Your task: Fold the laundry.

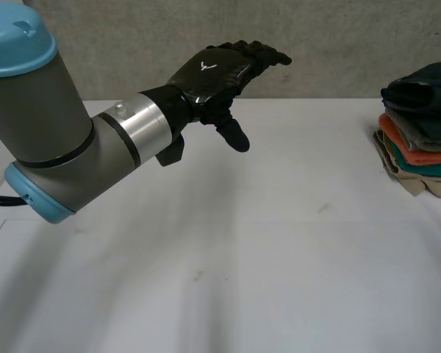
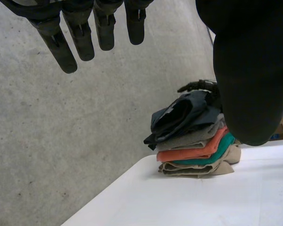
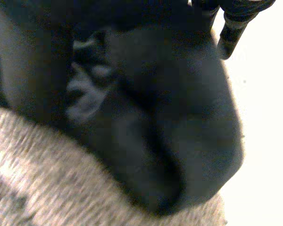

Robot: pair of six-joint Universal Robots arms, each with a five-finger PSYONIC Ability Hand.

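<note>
Left hand (image 1: 213, 73) open, empty, above the table (image 1: 242, 257). Right hand (image 3: 230, 33) at dark garment (image 3: 179, 141) topping the far-right stack (image 1: 419, 140); grip indeterminable. Advise settling it flat, edges aligned with stack.

Head view looks down; both wrist views face the folded stack (image 1: 419, 132), right one closest.

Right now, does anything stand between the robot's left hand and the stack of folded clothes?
Nothing visible does. The left hand hovers open above the white table, whose surface is bare from there to the stack.
</note>
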